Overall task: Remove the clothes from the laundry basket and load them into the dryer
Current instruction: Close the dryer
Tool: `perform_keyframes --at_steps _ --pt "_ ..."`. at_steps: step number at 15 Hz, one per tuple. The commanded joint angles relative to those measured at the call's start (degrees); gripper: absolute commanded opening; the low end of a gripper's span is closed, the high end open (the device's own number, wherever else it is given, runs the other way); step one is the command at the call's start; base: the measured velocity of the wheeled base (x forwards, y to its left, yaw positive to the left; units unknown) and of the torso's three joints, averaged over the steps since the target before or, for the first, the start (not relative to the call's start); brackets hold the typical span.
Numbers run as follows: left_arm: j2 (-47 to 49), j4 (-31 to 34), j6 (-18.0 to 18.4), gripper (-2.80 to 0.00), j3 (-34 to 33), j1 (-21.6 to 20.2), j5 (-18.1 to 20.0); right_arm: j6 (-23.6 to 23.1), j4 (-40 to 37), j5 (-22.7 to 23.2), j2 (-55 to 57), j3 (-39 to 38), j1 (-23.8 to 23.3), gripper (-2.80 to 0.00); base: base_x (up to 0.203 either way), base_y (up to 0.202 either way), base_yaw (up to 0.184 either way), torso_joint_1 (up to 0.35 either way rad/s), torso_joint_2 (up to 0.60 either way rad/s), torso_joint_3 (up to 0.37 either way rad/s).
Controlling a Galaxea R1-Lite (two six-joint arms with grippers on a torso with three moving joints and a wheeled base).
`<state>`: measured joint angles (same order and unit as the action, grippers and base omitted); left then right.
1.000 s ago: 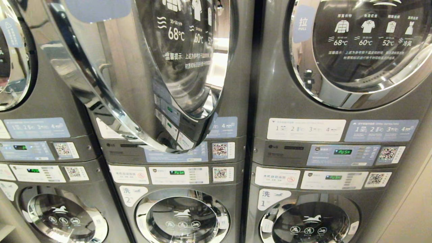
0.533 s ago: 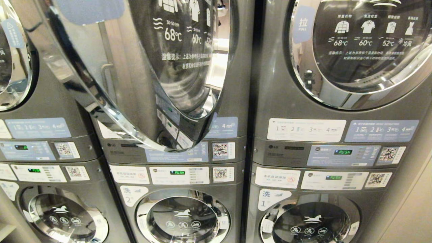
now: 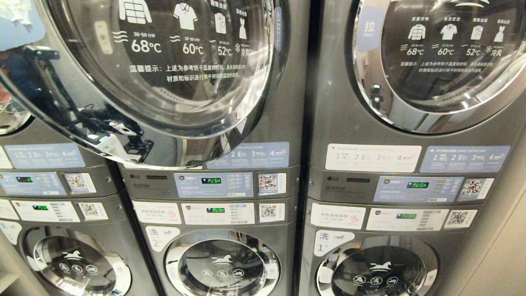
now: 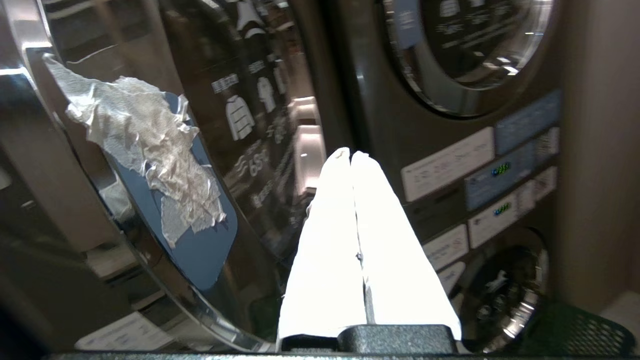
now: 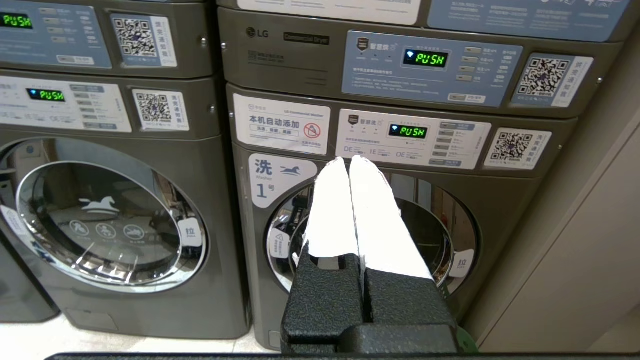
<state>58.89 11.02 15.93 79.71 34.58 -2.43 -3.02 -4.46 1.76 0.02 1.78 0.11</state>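
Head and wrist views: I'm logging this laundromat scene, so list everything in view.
dryer door: one, chrome-rimmed glass, middle stack, swung partly open
dryers: three, grey, upper row
washers: three, grey, lower row, doors shut
torn white tape: one patch, on the door's blue label
laundry basket: one, dark mesh, corner seen low by the right stack
left gripper: white jaws shut, beside the open door
right gripper: white jaws shut, facing washer 1

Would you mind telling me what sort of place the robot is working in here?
Most likely a self-service laundromat: stacked commercial dryers over washers, QR payment stickers and lit PUSH displays on each panel.
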Motion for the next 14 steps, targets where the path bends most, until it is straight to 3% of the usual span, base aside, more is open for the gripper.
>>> perform_keyframes --at_steps 1,3,5,6,8,14 --pt "-2.3 -0.2 0.0 -2.80 -0.1 -0.4 -6.5 0.0 0.0 0.0 -0.1 0.0 0.1 -2.80 0.000 0.000 0.000 0.000 0.00 0.000" --pt "-2.4 -1.4 -0.5 -2.80 0.0 -1.2 -15.8 0.0 0.0 0.0 -0.1 0.0 0.1 -2.80 0.000 0.000 0.000 0.000 0.00 0.000" --pt "0.6 -4.5 -5.7 -2.80 -0.2 -4.9 -22.4 0.1 0.0 -0.1 -0.1 0.0 0.1 -2.80 0.000 0.000 0.000 0.000 0.00 0.000" --pt "2.8 -6.0 -8.7 -2.80 -0.3 -7.1 -23.9 0.1 0.0 -0.1 -0.1 0.0 0.1 -2.80 0.000 0.000 0.000 0.000 0.00 0.000" --pt "8.3 -10.7 -13.0 -2.80 -0.3 -12.7 -25.2 0.6 0.0 -0.1 0.0 0.0 0.0 -2.80 0.000 0.000 0.000 0.000 0.00 0.000" --pt "17.7 -20.6 -14.4 -2.80 -0.3 -21.7 -24.6 0.8 0.0 -0.1 -0.1 0.0 0.0 -2.80 0.000 0.000 0.000 0.000 0.00 0.000"
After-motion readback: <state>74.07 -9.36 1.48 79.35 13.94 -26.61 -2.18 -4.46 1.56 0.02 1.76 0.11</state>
